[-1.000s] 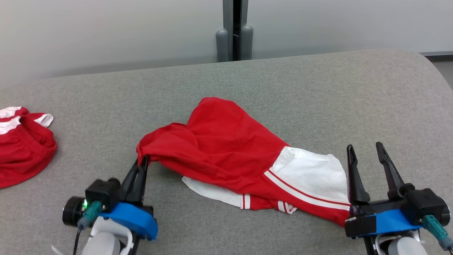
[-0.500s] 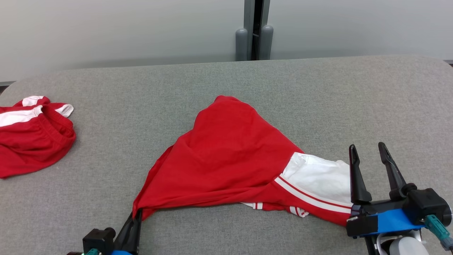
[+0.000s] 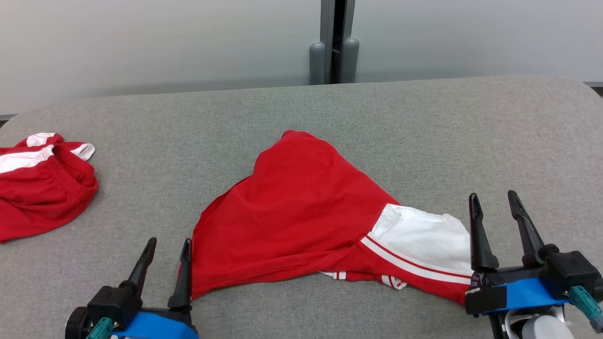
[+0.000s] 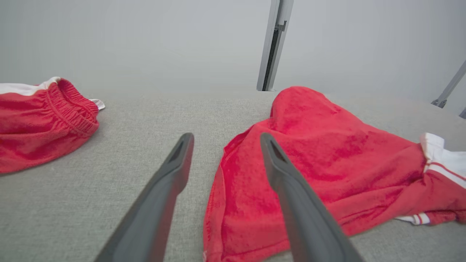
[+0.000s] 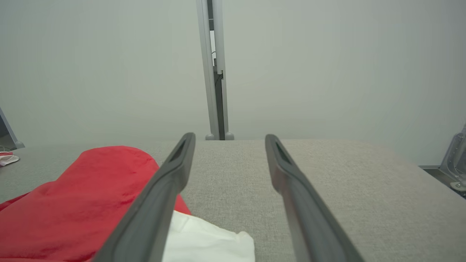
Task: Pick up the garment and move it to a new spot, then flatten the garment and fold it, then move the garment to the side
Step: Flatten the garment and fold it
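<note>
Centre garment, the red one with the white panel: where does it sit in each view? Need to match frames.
Head view: garment mid-frame on the grey table, white panel on its right.
Left wrist view: garment across the right half, near edge at bottom centre.
Right wrist view: garment in the lower left corner.
Shared landmark: vertical grey post behind the table.

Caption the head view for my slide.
A red-and-white garment lies on the grey table between the open left hand and open right hand; red shorts sit far left.
</note>
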`<state>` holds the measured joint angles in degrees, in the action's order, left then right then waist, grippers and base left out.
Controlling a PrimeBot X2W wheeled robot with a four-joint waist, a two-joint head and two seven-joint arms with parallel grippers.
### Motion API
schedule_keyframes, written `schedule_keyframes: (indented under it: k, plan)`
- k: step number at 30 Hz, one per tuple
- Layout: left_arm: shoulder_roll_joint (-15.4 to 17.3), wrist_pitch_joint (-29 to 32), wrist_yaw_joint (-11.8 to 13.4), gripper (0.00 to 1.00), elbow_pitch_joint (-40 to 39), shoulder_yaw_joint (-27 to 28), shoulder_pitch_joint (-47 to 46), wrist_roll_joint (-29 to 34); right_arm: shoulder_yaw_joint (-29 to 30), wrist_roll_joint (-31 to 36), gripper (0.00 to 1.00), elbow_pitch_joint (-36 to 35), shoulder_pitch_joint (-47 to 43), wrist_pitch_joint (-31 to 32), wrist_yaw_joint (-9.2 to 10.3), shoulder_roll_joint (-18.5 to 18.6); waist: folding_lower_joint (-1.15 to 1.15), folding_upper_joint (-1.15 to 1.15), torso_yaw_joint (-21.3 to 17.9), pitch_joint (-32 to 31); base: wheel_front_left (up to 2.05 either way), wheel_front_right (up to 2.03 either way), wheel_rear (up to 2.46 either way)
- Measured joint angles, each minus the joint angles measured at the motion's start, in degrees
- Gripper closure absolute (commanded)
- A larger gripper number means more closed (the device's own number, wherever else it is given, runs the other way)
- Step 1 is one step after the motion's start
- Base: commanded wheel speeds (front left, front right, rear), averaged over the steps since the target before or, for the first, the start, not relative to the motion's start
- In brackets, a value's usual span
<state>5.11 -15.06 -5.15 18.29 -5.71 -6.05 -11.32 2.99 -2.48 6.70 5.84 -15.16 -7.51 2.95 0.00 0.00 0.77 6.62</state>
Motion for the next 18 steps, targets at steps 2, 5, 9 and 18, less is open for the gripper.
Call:
schedule_keyframes:
  k: [2,5,9,18]
  plan:
    - [-0.38,0.00,-0.01,0.00,-1.65,0.77,-0.05,0.41,0.47,0.00,0.00,0.07,0.00,0.00,0.01,0.00,0.00,0.00,-0.26,-0.14,0.00,0.00,0.00]
    - [-0.99,0.01,-0.03,0.00,-2.85,1.47,-1.06,0.97,1.02,0.04,0.00,0.32,-0.01,0.00,0.01,0.00,0.00,0.00,-0.76,-0.33,0.00,0.00,0.00]
    - [-1.63,0.01,-0.02,0.00,-3.59,1.96,-3.48,1.67,1.32,0.32,0.00,0.93,-0.02,0.00,0.01,0.00,0.00,0.00,-1.72,-0.55,0.00,0.00,0.00]
    - [-2.13,0.01,0.70,0.00,-2.96,5.23,-7.30,2.69,1.92,0.76,0.00,3.19,-0.15,0.00,0.01,-0.01,0.00,0.00,-3.04,-0.22,0.00,0.00,0.00]
